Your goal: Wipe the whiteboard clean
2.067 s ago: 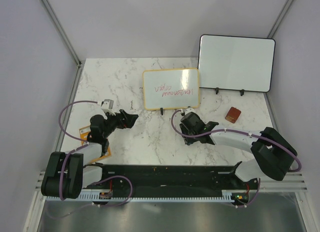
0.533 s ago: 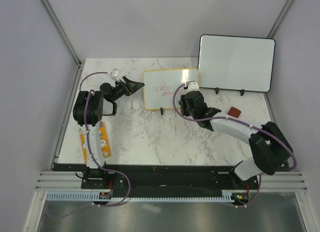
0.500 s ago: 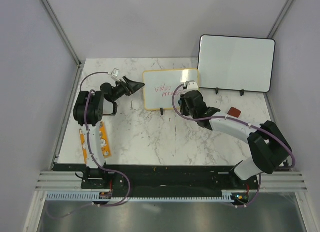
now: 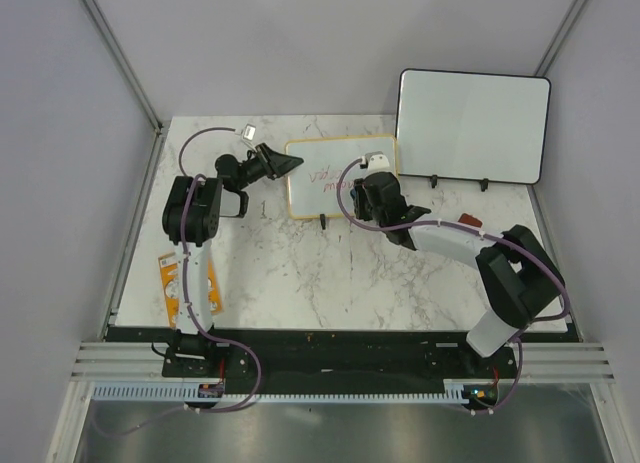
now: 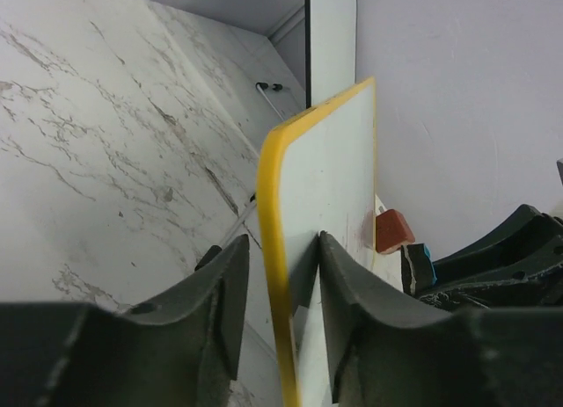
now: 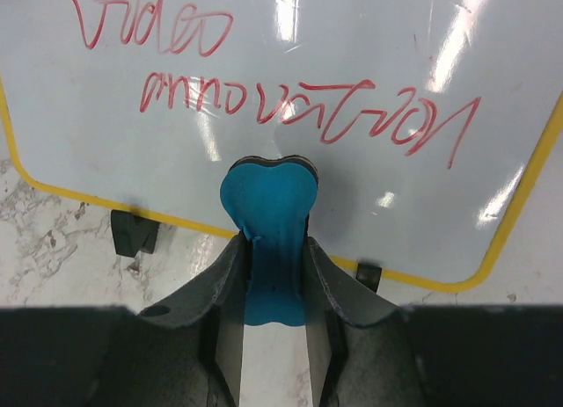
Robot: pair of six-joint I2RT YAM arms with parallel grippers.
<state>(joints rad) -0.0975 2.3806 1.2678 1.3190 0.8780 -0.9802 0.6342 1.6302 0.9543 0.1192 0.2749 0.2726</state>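
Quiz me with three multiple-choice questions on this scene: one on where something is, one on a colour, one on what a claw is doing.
1. Where is the left gripper?
A. Folded back by its own base
B. Astride the side edge of the yellow-framed whiteboard
C. Raised high, near nothing

2. What colour is the handwriting on that whiteboard?
A. Red
B. Green
C. Black

3. What is the right gripper doing?
A. Standing open and empty
B. Gripping a marker pen
C. Shut on a blue eraser

Answers:
1 B: the left wrist view shows one finger on each side of the yellow edge, with gaps.
2 A: the right wrist view shows red script on the white face.
3 C: its fingers pinch the blue pad, which points at the board.
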